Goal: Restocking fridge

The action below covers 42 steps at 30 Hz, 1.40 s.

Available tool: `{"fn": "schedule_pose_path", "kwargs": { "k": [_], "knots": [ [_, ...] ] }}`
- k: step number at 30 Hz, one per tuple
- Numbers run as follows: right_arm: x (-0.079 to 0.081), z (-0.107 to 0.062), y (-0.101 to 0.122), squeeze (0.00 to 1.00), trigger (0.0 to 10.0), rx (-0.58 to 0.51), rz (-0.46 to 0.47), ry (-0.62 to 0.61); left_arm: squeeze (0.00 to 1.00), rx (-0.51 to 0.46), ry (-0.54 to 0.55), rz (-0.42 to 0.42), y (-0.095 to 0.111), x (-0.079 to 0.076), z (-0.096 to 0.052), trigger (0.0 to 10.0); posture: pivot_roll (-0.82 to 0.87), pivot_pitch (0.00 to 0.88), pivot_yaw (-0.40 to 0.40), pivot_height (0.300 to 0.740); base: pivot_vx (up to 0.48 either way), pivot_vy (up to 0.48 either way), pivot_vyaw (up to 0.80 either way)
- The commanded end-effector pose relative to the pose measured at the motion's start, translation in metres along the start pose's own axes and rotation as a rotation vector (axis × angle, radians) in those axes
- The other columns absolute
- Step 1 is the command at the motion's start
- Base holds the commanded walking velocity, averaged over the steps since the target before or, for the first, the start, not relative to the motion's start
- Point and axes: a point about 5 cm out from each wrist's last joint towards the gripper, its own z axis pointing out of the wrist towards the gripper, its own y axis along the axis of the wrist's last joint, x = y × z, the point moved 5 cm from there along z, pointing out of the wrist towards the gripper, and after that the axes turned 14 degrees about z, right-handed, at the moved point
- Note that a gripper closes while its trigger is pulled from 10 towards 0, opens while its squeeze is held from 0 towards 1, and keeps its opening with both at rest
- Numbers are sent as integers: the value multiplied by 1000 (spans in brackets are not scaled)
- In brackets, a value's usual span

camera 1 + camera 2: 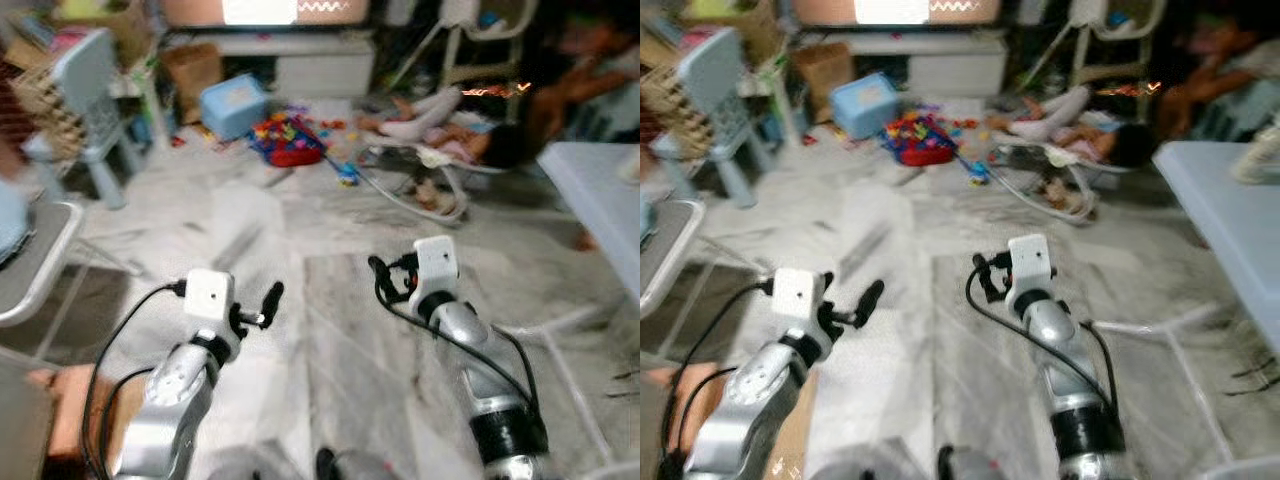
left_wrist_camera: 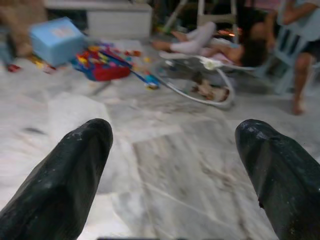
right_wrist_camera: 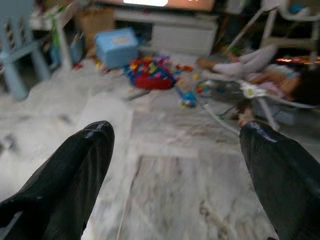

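Note:
My left gripper (image 1: pixel 262 308) is held out well above the marble floor (image 1: pixel 330 300), open, with nothing between its black fingers (image 2: pixel 65 180). My right gripper (image 1: pixel 385 282) is held out beside it at about the same height, also open and empty, its fingers (image 3: pixel 75 170) spread wide. Both point toward the far side of a living room. The frames are blurred.
Ahead lie a pile of coloured toys (image 1: pixel 290 140) and a blue box (image 1: pixel 232 105). A person lies by a baby bouncer (image 1: pixel 430 160) at the far right. A white table (image 1: pixel 600 200) stands at the right, grey chairs (image 1: pixel 90 90) at the left, and a low cabinet (image 1: pixel 300 60) at the back.

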Motion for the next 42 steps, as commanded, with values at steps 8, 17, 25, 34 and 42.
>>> {"fn": "schedule_pose_path", "kwargs": {
  "k": [8,17,25,34,42],
  "knots": [
    [-26,-18,11,0,10000,-55,-38,-81,0,-19,31,7,2,8,4,10000,18,27,-2,740,394,0,-800],
    [-29,-37,10,0,10000,-78,-38,-110,0,-41,-5,27,7,3,11,10000,-10,16,10,740,370,0,-267],
    [-26,-41,9,0,10000,-68,-39,-98,0,-59,169,2,11,28,15,10000,-7,13,-15,740,121,0,-400],
    [-22,-44,15,0,10000,-90,-37,-87,0,-76,186,-34,9,31,12,10000,-5,8,-20,740,0,0,0],
    [-25,-52,14,0,10000,-95,-31,-113,0,-82,134,3,7,26,7,10000,-15,15,-15,740,0,0,-800]
  ]
}}
